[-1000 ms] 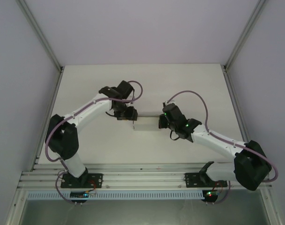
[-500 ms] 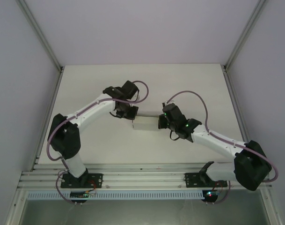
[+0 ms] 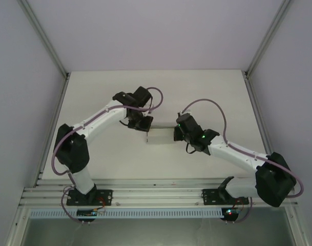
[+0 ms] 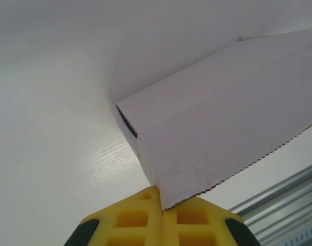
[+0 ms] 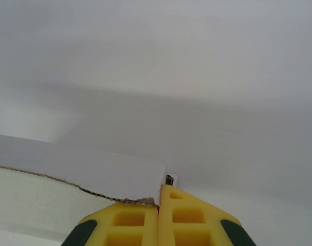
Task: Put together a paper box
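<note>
The paper box [image 3: 160, 136] is a small white folded card piece in the middle of the table, stretched between both grippers. My left gripper [image 3: 146, 129] is at its left end. In the left wrist view the yellow fingers [image 4: 135, 218] of the left gripper [image 4: 161, 201] are shut on the corner of a flap with a serrated edge, part of the paper box [image 4: 222, 118]. My right gripper [image 3: 174, 134] is at the right end. In the right wrist view the right gripper [image 5: 159, 193] is shut on the end of the paper box [image 5: 84, 169].
The white table [image 3: 104, 92] has grey walls on the left, right and back. Aluminium rails [image 3: 161, 192] run along the near edge by the arm bases, and the rails [image 4: 289, 197] also appear at the lower right of the left wrist view.
The left gripper has closed on the box's left end and shifted slightly right and away. The right arm has barely moved and keeps its hold.
</note>
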You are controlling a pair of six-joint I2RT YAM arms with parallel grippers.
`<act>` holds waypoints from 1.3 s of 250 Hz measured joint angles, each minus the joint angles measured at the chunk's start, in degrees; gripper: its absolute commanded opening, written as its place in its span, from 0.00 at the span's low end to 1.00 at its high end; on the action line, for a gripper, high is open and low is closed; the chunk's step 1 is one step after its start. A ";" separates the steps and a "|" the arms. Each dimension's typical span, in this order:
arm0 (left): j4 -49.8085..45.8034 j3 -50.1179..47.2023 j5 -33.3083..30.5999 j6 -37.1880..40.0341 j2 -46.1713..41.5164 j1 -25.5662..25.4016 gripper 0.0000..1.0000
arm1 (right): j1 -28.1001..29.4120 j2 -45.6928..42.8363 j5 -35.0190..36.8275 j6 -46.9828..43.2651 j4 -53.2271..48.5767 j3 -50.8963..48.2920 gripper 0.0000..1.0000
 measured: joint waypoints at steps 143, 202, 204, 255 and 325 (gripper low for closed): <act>-6.32 5.84 10.34 0.39 5.35 5.18 0.00 | 1.22 0.31 1.86 -0.04 -0.42 0.20 0.00; -6.95 5.81 12.00 2.25 6.36 6.43 0.00 | 1.84 0.33 1.86 -0.63 -0.50 0.31 0.00; -6.99 5.81 11.69 2.25 6.36 6.27 0.00 | 1.84 0.33 1.84 -0.74 -0.48 0.31 0.00; -6.29 3.54 4.28 2.60 5.53 2.62 0.00 | 2.01 0.33 1.92 -1.51 -0.28 0.15 0.00; 3.41 -8.09 2.51 -0.87 -1.62 0.83 0.00 | 2.47 -1.16 1.86 -1.99 3.13 -3.15 0.00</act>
